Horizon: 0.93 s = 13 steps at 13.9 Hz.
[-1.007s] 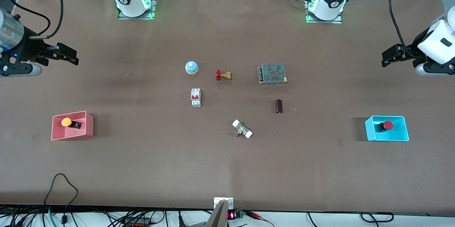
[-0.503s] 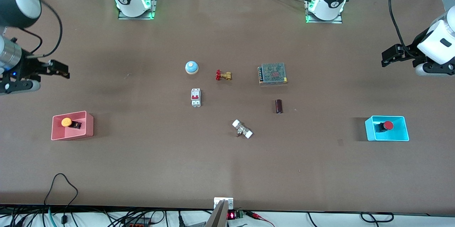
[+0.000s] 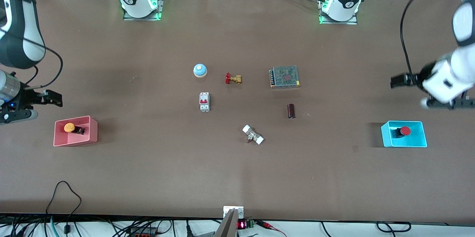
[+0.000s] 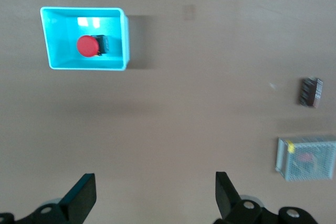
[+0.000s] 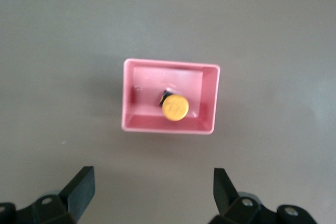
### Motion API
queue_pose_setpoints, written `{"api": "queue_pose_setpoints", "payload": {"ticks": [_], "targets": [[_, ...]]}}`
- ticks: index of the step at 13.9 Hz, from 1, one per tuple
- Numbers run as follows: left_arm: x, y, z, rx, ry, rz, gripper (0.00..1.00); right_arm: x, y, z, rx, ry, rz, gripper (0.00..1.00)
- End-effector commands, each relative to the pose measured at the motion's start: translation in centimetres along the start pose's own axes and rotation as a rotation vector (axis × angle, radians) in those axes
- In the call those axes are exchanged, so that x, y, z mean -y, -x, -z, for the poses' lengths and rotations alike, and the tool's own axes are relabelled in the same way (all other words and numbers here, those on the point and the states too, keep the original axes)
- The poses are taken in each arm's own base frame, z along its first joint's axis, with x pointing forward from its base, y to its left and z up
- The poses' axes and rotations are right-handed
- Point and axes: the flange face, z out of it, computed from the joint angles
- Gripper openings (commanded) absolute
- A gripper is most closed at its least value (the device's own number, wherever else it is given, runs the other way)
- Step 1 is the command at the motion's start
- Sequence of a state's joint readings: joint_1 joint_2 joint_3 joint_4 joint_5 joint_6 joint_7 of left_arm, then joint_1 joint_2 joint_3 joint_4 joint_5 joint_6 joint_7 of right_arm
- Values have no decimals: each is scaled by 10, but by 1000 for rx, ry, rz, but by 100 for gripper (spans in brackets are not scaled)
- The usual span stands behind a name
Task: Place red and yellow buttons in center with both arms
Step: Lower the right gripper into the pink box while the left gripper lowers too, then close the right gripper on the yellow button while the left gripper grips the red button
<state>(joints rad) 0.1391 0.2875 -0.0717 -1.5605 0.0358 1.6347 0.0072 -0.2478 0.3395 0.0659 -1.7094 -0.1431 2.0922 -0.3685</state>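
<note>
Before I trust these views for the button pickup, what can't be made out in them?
- Red button: its body is partly hidden under the cap in both views.
- Yellow button: its body is mostly hidden under the cap in the right wrist view, inside the pink tray.
- Left tool: the left wrist view's edge cuts off its fingers.
- Right tool: cut off likewise.

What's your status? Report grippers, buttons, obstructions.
Left gripper open above table near cyan tray; right gripper open near pink tray. Red button, yellow button in trays, ungrasped. Nothing blocking.
</note>
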Motion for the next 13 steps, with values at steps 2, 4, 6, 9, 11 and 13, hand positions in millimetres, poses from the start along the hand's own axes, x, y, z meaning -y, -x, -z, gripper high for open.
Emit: {"api": "queue_pose_setpoints", "payload": {"ticks": [2, 4, 6, 9, 11, 13], "targets": [[48, -69, -44, -41, -89, 24, 100, -12, -12, -44, -50, 3, 11, 100], [68, -87, -67, -97, -125, 19, 100, -17, -13, -62, -63, 1, -1, 100], [80, -105, -107, -101, -109, -15, 100, -21, -10, -81, -75, -43, -43, 100], [93, -115, -154, -116, -98, -13, 100, -24, -15, -94, -117, -36, -54, 100], [93, -116, -180, -126, -92, -20, 100, -24, -18, -106, -138, -30, -56, 100], [97, -113, -197, -140, -89, -19, 100, -23, -19, -121, -145, -30, -58, 100]]}}
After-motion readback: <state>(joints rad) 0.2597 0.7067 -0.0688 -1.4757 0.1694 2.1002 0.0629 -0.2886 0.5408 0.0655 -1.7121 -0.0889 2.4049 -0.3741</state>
